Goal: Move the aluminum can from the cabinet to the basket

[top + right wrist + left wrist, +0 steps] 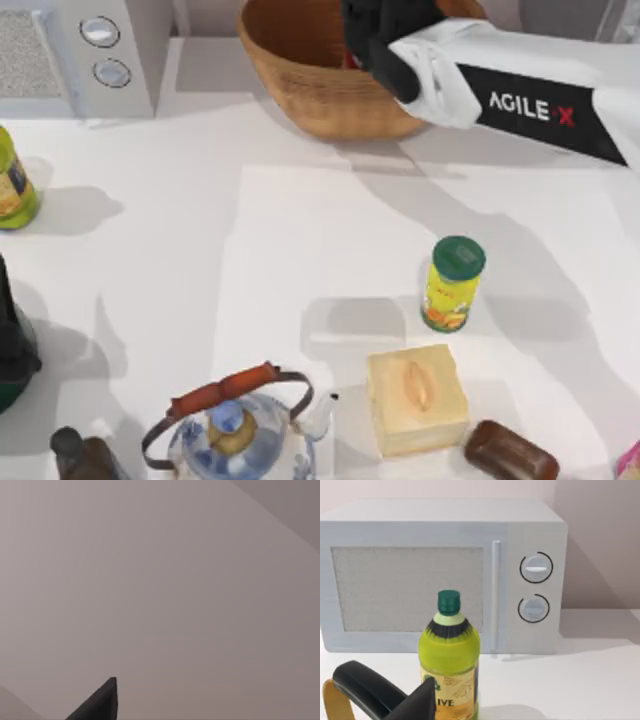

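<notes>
Up top, right hand over basket, grip state unclear; yellow canister, butter block nearer w/ kettle

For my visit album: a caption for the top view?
Right arm reaches over the wicker basket on a table of kitchen items.

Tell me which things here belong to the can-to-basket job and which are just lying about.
Job: basket; right hand above it.
Lying about: white microwave; green-yellow bottle; yellow canister; kettle; yellow block; brown bar.
</notes>
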`<act>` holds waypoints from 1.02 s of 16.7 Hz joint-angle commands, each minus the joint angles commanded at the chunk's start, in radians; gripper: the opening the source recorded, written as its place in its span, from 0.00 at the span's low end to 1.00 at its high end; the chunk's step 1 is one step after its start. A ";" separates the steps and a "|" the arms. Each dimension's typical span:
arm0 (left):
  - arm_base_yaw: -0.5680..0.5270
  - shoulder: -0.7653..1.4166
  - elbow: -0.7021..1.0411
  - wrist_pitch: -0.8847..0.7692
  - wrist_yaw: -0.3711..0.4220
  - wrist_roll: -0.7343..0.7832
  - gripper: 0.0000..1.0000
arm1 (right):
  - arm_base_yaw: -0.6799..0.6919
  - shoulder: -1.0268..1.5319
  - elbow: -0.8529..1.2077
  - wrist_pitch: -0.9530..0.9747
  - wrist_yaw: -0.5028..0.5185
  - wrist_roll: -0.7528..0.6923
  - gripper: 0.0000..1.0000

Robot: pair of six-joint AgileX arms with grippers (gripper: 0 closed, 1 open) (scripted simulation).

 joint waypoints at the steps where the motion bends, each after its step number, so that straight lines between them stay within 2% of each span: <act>1: 0.000 0.000 0.000 0.000 0.000 0.000 1.00 | 0.000 0.000 0.000 0.000 0.000 0.000 1.00; 14: 0.000 0.000 0.000 0.000 0.000 0.000 1.00 | 0.003 0.000 0.000 0.000 0.000 0.000 1.00; 17: 0.000 0.000 0.000 0.000 0.000 0.000 1.00 | -0.013 -0.052 -0.052 -0.004 -0.036 0.002 1.00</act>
